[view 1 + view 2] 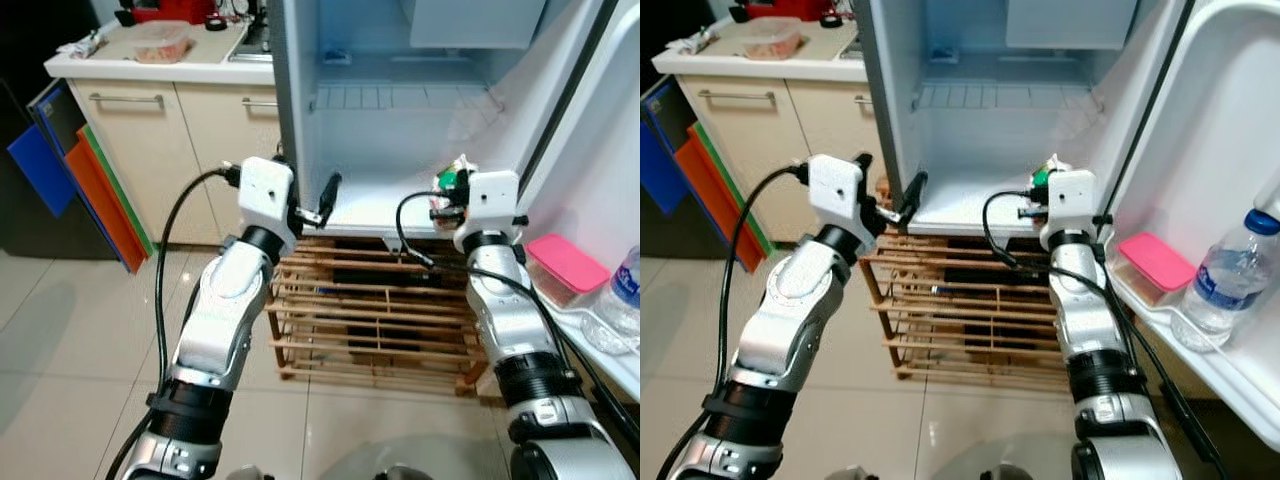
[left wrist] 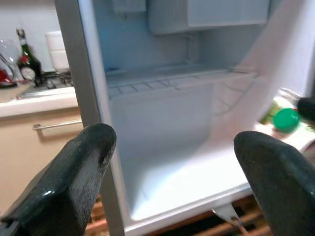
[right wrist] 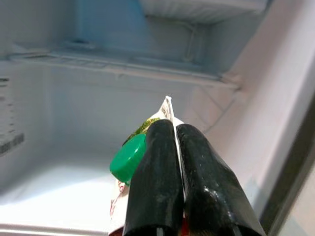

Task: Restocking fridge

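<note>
Right tool (image 3: 174,172) clamped on green-capped pouch (image 3: 129,160) at open fridge (image 1: 400,110), left tool (image 2: 172,162) spread wide, water bottle (image 1: 1225,275) and pink-lidded box (image 1: 1153,265) in door shelf, tiled floor (image 1: 60,340).

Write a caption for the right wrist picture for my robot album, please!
Right end effector pinches a green-capped carton before the open, bare fridge.

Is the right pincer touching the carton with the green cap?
Touching. In the right wrist view the right pincer has both black fingers closed on the top edge of the carton, just beside its green cap, with no gap.
</note>
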`<state>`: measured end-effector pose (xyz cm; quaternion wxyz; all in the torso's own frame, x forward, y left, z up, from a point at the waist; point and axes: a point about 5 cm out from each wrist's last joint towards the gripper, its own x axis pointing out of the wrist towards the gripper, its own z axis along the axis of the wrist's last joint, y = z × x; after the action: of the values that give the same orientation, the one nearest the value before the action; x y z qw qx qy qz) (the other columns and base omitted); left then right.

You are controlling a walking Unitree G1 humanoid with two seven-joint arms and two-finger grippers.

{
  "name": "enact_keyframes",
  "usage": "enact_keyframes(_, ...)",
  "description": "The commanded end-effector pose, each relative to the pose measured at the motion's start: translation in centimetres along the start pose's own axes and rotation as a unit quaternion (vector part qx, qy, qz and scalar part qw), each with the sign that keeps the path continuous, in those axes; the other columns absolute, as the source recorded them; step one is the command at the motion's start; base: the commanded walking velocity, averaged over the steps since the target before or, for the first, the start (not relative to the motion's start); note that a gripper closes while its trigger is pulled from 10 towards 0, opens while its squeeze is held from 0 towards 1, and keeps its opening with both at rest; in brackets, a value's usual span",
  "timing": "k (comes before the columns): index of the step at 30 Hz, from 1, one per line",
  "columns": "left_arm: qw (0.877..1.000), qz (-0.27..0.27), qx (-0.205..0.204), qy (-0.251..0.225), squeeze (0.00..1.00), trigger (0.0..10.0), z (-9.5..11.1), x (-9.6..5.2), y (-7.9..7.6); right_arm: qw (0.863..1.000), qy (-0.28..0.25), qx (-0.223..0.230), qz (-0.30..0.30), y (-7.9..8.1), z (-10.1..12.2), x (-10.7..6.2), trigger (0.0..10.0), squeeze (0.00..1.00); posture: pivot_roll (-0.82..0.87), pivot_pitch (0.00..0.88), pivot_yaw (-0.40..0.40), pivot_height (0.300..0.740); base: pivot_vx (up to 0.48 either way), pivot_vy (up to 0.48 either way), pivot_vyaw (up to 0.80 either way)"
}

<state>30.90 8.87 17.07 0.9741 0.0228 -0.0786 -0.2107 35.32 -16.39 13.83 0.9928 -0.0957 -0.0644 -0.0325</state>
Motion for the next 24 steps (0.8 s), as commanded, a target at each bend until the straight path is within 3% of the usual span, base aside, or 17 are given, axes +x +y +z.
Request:
enact_keyframes(1,1.0,-0.016,-0.015,0.015,0.0,10.0,-1.1,-0.6,-0.3,1.0,-0.014,0.006,-0.004,0.1,0.7,0.7,10.0,0.0,0.04,0.0,0.033,0.726,0.0,0.0,0.0)
enact_keyframes(8,0.999,-0.031,0.001,0.025,0.0,10.0,-1.6,-1.4,-0.4,1.0,-0.017,0.0,0.008,0.7,0.9,1.3,10.0,0.0,0.06,0.0,0.027,0.726,0.48,0.0,0.0)
enact_keyframes(12,0.996,-0.085,0.029,0.013,0.0,10.0,-1.1,-1.6,-2.1,1.0,-0.016,0.002,0.009,0.8,0.9,1.5,10.0,0.0,0.07,0.004,0.019,0.726,0.444,0.0,0.0)
enact_keyframes(15,0.995,-0.098,0.031,0.019,0.0,10.0,-1.4,-1.9,-2.4,1.0,-0.015,0.002,0.011,1.1,0.6,1.5,10.0,0.0,0.07,0.009,0.016,0.726,0.435,0.0,0.0)
enact_keyframes(20,0.998,-0.045,0.016,0.039,0.0,10.0,-2.1,-2.0,-1.3,1.0,-0.013,-0.002,0.018,1.4,0.4,1.6,10.0,0.0,0.07,0.012,0.013,0.726,0.264,0.0,0.0)
enact_keyframes(24,0.998,-0.041,0.027,0.042,0.0,10.0,-2.1,-2.1,-1.2,1.0,-0.007,0.004,0.019,1.3,0.2,1.7,10.0,0.0,0.07,0.022,0.007,0.726,0.0,0.0,0.0)
